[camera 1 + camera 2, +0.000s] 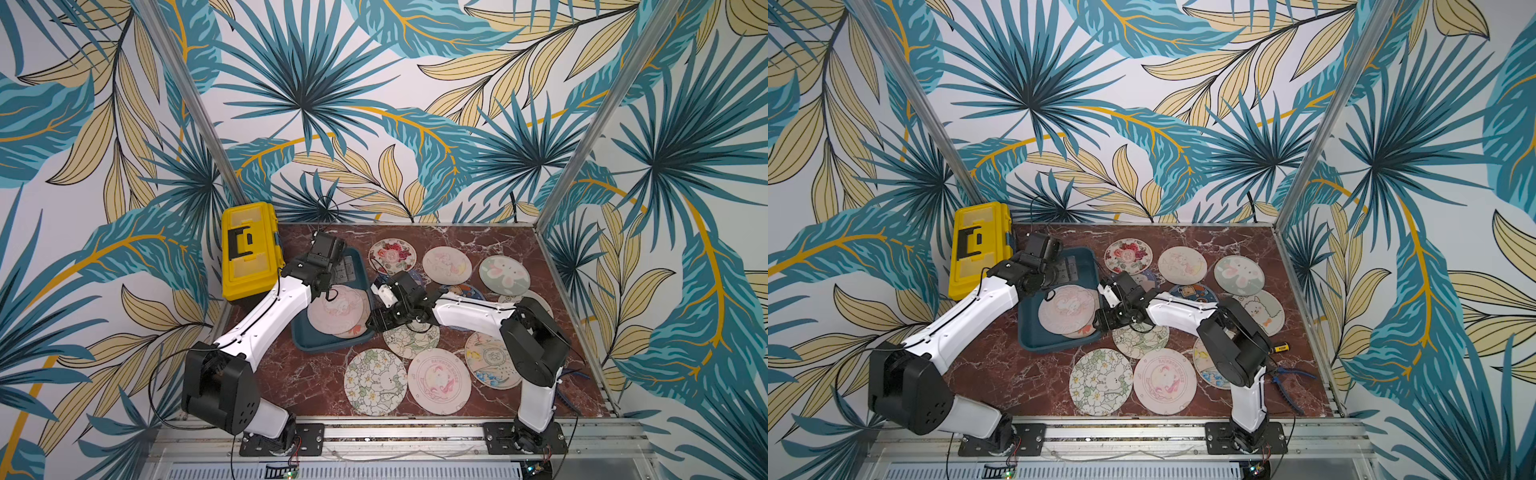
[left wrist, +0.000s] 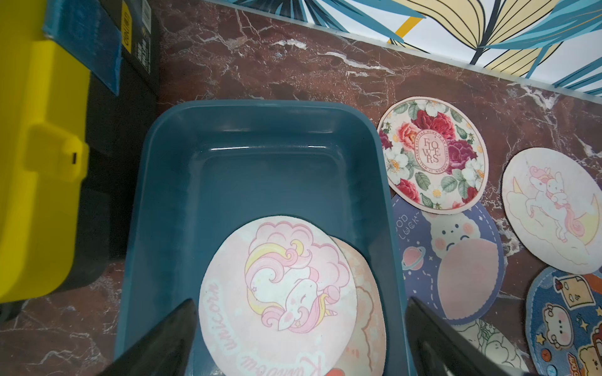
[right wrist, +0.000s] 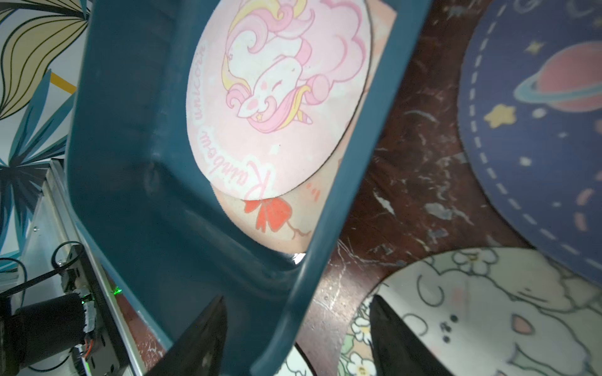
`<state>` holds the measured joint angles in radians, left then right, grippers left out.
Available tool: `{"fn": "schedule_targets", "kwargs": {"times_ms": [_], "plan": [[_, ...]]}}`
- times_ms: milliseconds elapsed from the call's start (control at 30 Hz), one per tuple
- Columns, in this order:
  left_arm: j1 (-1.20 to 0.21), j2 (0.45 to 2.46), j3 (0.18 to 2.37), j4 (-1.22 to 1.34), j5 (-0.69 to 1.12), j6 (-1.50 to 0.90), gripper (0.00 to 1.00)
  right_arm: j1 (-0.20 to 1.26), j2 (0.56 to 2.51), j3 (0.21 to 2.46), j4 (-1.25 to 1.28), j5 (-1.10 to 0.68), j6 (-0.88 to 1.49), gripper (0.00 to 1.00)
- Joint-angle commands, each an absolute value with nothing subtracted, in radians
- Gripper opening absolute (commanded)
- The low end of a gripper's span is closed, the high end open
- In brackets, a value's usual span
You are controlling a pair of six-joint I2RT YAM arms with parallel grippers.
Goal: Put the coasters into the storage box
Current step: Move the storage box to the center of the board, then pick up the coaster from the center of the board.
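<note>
**A:** Progress on the coasters, how far along?

**B:** Early, I'd judge. Two lie in the storage box: a pink unicorn coaster straight below the left pincer, overlapping a peach bow coaster.

**A:** And outside it?

**B:** Ten on the bench. Beyond the right pincer, on its side away from the box, are six:
- rose coaster
- moon coaster
- green bunny coaster
- navy planet coaster
- blue bear coaster
- alpaca coaster

A floral coaster lies under that pincer's wrist. Behind it, toward the arm bases, are three more:
- flower-rabbit coaster
- pink ring coaster
- wave coaster, partly hidden by the right arm

**A:** Twelve, then, and one box?

**B:** Yes. There's also one yellow toolbox just beside the left pincer, on the side away from the right one.

**A:** The pincers?

**B:** Both stand with jaws apart, holding nothing. The left hangs over the box's inside. The right sits at the box's rim, with the wall showing between its jaws.
</note>
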<state>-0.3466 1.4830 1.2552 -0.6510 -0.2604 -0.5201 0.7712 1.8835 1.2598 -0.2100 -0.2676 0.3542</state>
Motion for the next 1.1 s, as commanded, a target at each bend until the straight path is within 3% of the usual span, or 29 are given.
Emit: {"fn": "schedule_targets", "kwargs": {"times_ms": [0,233,867,1067], "plan": [[-0.355,1.508,1.306,-0.644,-0.245,-0.497,1.00,0.769,1.831,1.255,-0.270,-0.164,0.320,0.72],[-0.404,1.565,1.381,-0.643,-0.227,-0.457,1.00,0.711,1.807,1.314,-0.356,-0.100,0.351,0.72],[-0.604,1.894,1.663,-0.642,-0.103,-0.465,0.99,0.424,1.776,1.203,-0.368,-0.156,0.451,0.71],[-0.629,1.993,1.731,-0.641,-0.065,-0.515,0.99,0.372,1.807,1.232,-0.368,-0.176,0.446,0.66]]}}
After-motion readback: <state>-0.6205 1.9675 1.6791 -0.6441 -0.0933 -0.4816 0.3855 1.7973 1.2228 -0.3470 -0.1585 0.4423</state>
